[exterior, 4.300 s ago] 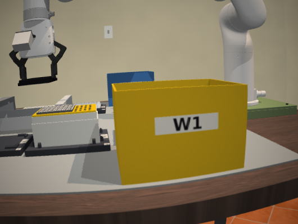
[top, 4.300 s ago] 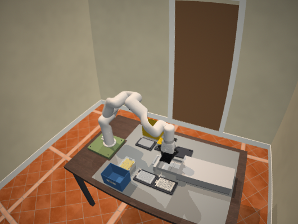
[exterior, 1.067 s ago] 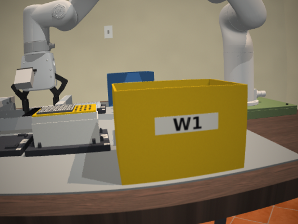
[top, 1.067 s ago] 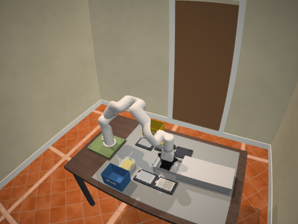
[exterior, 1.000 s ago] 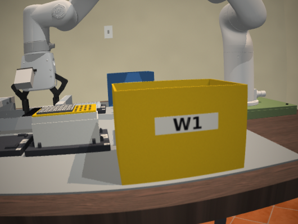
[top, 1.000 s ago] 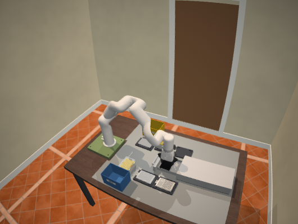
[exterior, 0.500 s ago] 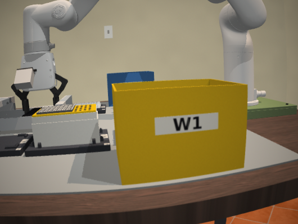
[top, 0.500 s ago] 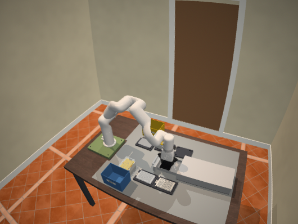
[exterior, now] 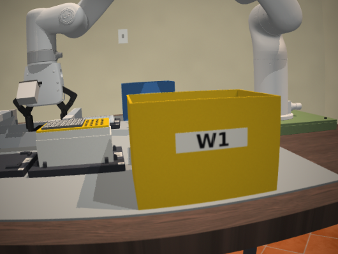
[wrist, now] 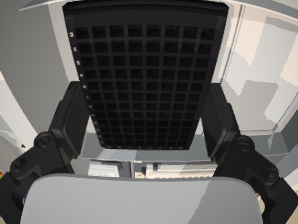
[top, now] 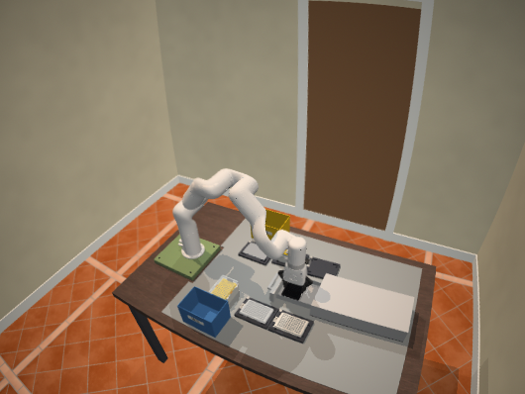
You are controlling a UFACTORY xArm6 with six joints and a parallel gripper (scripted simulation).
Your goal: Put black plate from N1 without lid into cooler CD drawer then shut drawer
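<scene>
Your gripper is clamped wide on the black plate, fingers on its two long sides, hanging over the cooler's open drawer at surface centre. In the wrist view the plate's long axis runs 12-to-6, wells up, no lid. Yellow bin reads "W1"; contents not visible. Blue bin at 8 o'clock looks empty inside.

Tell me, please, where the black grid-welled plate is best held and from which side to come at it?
Across its two long side walls, from straight above. The black grid-welled plate is flat and rectangular, so its narrower width fits between the fingers; the tool already clamps it that way, one finger on each long edge, over the open white cooler drawer.
</scene>
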